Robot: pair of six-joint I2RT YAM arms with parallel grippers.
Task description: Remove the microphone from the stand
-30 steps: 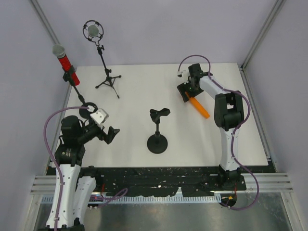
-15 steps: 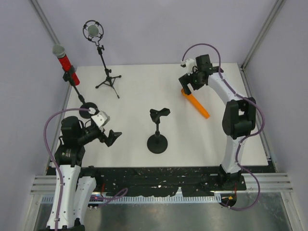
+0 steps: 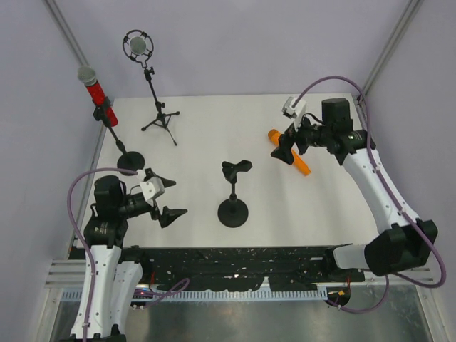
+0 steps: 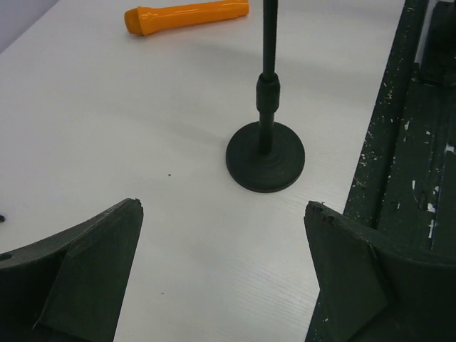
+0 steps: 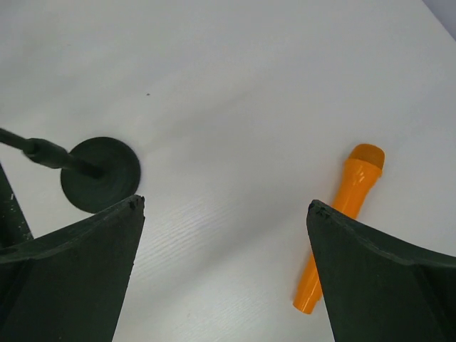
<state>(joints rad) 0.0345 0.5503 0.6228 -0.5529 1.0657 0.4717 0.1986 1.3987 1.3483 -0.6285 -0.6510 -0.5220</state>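
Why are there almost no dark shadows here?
Left wrist view: soft, even light, only a faint shadow around the stand base. Right wrist view: same flat light, no glare on the orange microphone. Top view: white table bright, nothing blurry.

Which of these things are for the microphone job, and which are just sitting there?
For the job: orange microphone, lying on the table; empty clip stand in the middle.
Just sitting there, it seems: red microphone on its stand; shock-mounted microphone on its tripod.
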